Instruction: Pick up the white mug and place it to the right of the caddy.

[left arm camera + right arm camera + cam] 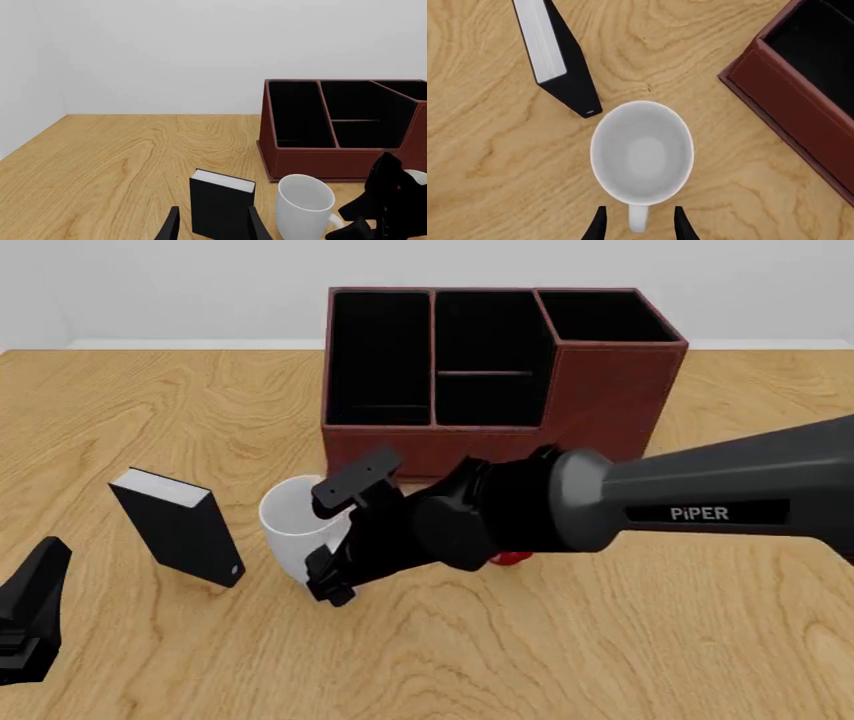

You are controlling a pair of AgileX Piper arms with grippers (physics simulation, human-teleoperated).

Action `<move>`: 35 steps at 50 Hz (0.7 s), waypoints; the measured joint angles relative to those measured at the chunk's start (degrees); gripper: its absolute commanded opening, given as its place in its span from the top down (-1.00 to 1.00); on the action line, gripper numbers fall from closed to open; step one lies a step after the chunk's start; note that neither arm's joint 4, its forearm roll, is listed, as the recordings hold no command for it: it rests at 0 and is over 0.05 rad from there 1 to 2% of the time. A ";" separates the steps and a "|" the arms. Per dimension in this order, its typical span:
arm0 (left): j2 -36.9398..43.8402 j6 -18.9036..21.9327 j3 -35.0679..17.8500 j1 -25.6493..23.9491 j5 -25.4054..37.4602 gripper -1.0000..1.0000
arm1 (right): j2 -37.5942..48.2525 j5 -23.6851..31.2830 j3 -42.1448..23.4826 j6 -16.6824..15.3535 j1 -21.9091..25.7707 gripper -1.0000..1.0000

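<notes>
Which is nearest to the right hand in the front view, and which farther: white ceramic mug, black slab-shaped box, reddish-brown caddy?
From the right hand:
1. White ceramic mug, directly at the fingers.
2. Black slab-shaped box, to the left.
3. Reddish-brown caddy, behind, towards the wall.

mug (pixel 287 520) before caddy (pixel 494 380) | box (pixel 176 527) left of mug

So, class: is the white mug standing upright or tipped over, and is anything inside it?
Upright and empty: the white mug stands mouth-up on the table, its bare white bottom visible.
</notes>
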 measured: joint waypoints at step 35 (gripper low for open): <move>0.00 0.00 0.00 0.00 0.00 -1.00 | 0.48 -0.80 0.83 -1.55 -0.11 1.00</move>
